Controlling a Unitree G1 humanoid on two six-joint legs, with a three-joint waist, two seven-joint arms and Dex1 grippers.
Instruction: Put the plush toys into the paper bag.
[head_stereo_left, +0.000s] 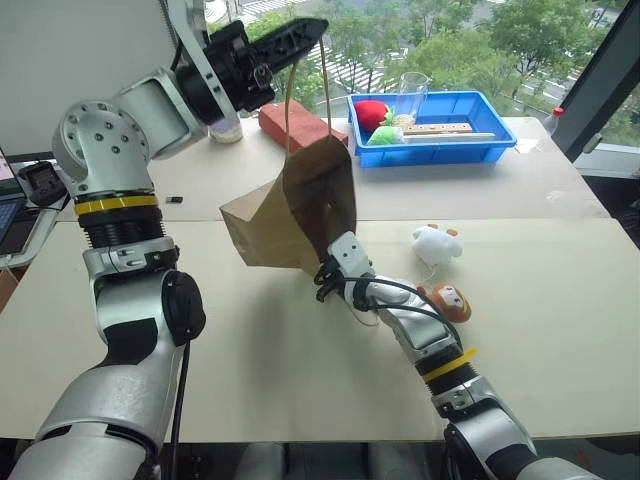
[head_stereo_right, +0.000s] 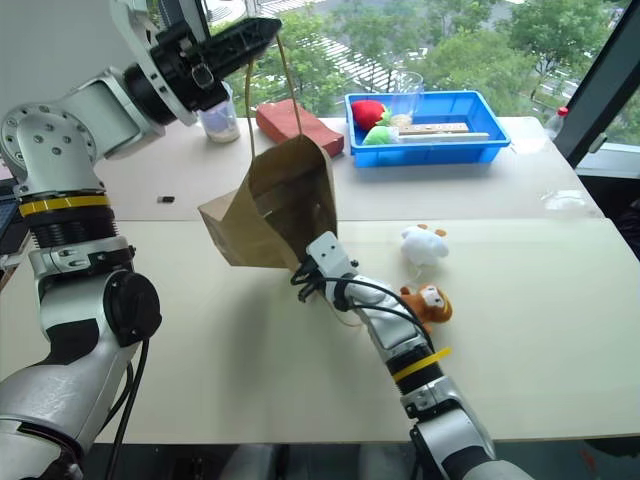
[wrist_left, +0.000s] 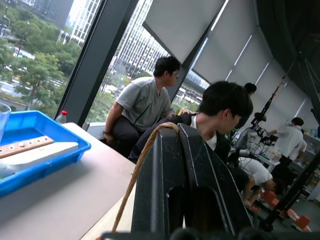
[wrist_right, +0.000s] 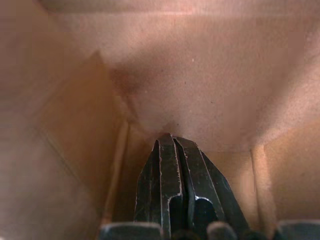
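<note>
Left gripper (head_stereo_left: 305, 32) clamped on paper bag (head_stereo_left: 300, 205) twine handle (head_stereo_left: 288, 95), raised, right gripper (wrist_right: 172, 142) closed, pushed inside bag, plush toys (head_stereo_left: 437, 243) right.

Looks like a robotics lab or office up in a high-rise: big floor-to-ceiling windows (wrist_left: 100, 65) with trees and towers outside, roller blinds (wrist_left: 185, 25), plain pale tables (head_stereo_left: 300, 380), several people (wrist_left: 142, 107) sitting around, and tripods and stands (wrist_left: 295, 185) past the fingers.

- Bright daylight comes from the windows (head_stereo_left: 430, 40) behind the table (head_stereo_left: 520, 300).
- Soft shadow lies on the table under the paper bag (head_stereo_left: 300, 210).
- Inside the bag it is dim and blurry.
</note>
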